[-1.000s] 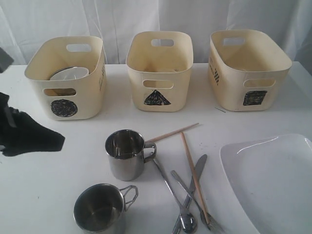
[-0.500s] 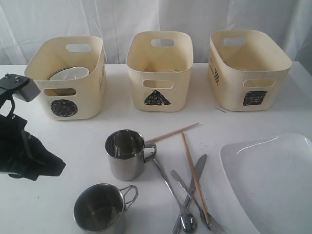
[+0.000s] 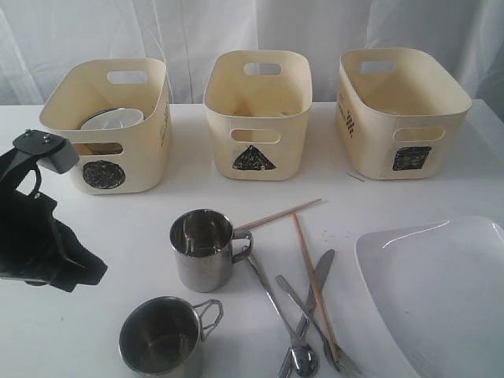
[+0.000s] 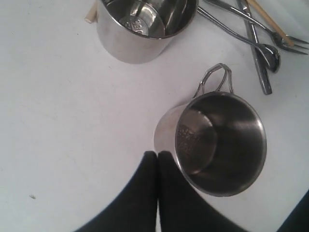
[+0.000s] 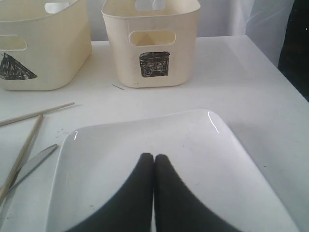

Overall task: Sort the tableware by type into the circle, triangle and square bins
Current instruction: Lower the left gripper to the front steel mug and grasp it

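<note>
Left gripper [image 4: 157, 153] and right gripper [image 5: 154, 157] clenched, empty. Left, in the air short of round handled steel mug [image 4: 219, 145], touches nothing.

bright, even, diffuse light, faint soft shadows, small glints on the white plate [image 5: 203, 140], mild overall softness

Three cream bins stood on the table [image 3: 142, 228]: one circle bin [image 3: 150, 150], one triangle bin [image 3: 220, 150] and one square bin [image 3: 370, 150]. There were two steel mugs, a farther mug [image 3: 203, 250] and a nearer mug [image 3: 161, 339]. Wooden chopsticks numbered two, one chopstick [image 3: 277, 214] and a second chopstick [image 3: 307, 260]. The steel cutlery came to three pieces: one spoon [image 3: 303, 360], one fork [image 3: 287, 286] and one knife [image 3: 324, 264]. There was one large white plate [image 3: 441, 291]. One small white bowl [image 3: 114, 118] showed; anything beneath it could not be counted.
</note>
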You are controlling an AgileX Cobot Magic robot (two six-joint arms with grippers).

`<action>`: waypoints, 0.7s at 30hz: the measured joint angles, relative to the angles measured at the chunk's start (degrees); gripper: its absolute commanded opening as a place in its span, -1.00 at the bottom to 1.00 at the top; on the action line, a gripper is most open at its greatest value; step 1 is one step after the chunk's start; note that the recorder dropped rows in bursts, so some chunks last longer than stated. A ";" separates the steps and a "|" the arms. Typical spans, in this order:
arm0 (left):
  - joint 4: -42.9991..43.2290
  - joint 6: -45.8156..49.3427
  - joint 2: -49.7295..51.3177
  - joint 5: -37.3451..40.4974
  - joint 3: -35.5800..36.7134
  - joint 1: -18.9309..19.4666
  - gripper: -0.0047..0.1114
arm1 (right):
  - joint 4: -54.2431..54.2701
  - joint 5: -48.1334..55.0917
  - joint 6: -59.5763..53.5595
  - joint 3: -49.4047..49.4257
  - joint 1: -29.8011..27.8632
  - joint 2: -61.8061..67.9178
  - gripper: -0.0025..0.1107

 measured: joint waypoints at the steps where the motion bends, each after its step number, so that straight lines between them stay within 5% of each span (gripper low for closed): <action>1: 0.00 0.28 0.39 0.00 0.00 -0.10 -0.92 | 0.00 0.00 0.00 0.00 0.00 0.00 -0.96; 14: 1.03 3.21 1.37 1.36 -1.25 -4.62 -0.88 | 0.00 0.00 0.13 0.00 0.00 0.00 -0.96; 21: 1.25 6.21 5.92 0.68 -1.53 -4.74 -0.19 | 0.00 0.00 0.13 0.00 0.00 0.00 -0.96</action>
